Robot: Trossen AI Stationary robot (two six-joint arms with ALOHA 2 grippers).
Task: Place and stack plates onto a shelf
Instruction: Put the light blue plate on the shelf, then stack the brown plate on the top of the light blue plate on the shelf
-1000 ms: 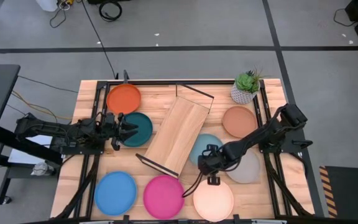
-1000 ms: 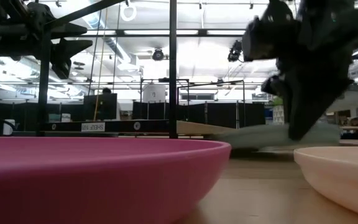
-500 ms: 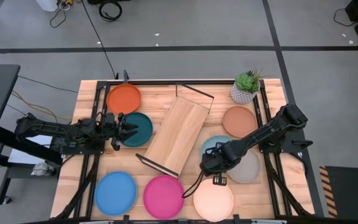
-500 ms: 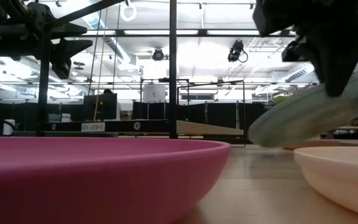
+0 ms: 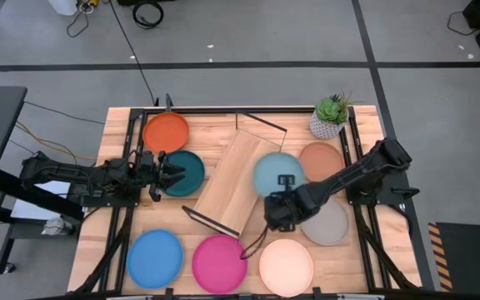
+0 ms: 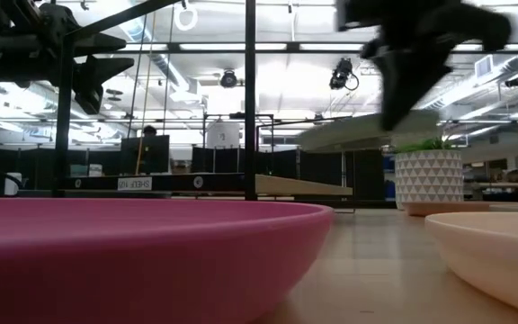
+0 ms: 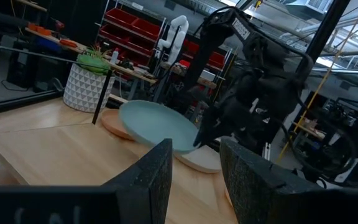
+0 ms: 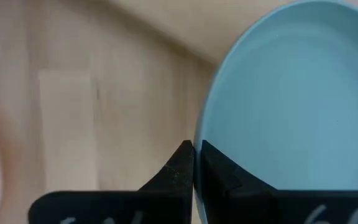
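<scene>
My right gripper (image 5: 280,202) is shut on the light blue plate (image 5: 277,174), which hangs in the air over the right part of the shelf (image 5: 233,181). The shelf is a light wooden board with black wire ends, lying slantwise mid-table. In the low view the plate (image 6: 367,131) floats nearly level, above the board. My left gripper (image 5: 170,172) waits open, raised above the left rim of the dark teal plate (image 5: 187,172). Flat on the table lie the orange (image 5: 166,132), terracotta (image 5: 322,162), grey (image 5: 328,225), cream (image 5: 286,267), magenta (image 5: 219,263) and bright blue (image 5: 155,257) plates. My right gripper pinches the light blue plate's rim (image 8: 199,144) at its near edge between the two fingers. The arm comes from the table's right side. The plate is lifted clear and nearly level, reaching away from the fingers over the shelf.
A small potted green plant (image 5: 330,117) stands at the far right corner, beside the terracotta plate. Black frame rails run along both sides of the table. The shelf's wire ends (image 5: 261,125) stick up at its far and near ends.
My right gripper has risen and moved toward the far side, just right of the shelf. The light blue plate, flat on the table a second ago, then tipped up on one edge, is now lifted clear and nearly level above the board.
</scene>
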